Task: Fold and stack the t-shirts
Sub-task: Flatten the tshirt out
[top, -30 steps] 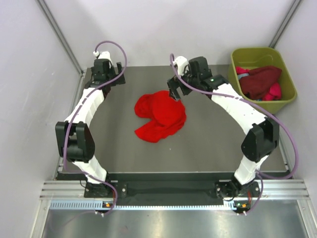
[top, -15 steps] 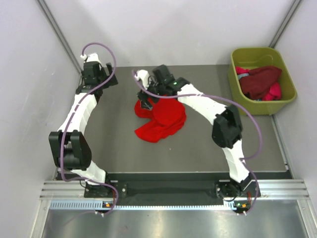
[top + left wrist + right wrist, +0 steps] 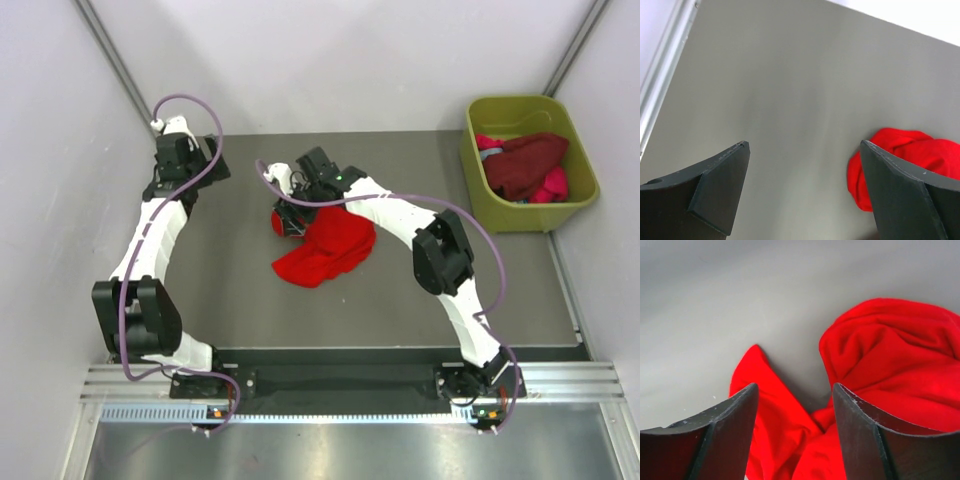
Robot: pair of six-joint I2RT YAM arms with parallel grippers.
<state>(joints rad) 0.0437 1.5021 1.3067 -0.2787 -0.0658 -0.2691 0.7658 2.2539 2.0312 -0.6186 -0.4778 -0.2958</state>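
Note:
A bright red t-shirt [image 3: 325, 250] lies crumpled mid-table. My right gripper [image 3: 290, 222] hangs low over its left edge. In the right wrist view its jaws [image 3: 795, 386] stand apart, straddling a fold of the red cloth [image 3: 890, 360] without pinching it. My left gripper [image 3: 200, 172] is at the table's back left, clear of the shirt and open; the left wrist view shows bare table between its fingertips [image 3: 804, 145] and the red t-shirt [image 3: 900, 150] behind the right finger. A dark maroon t-shirt [image 3: 525, 165] and a pink one [image 3: 553, 185] lie in the tub.
An olive-green tub [image 3: 520, 102] stands on the table's back right corner. Grey walls close in the back and both sides. A metal rail [image 3: 665, 75] runs along the table's left edge near my left gripper.
My right arm has swung left across the red t-shirt to its left edge, and its jaws have narrowed. My left arm has drawn back toward the left wall.

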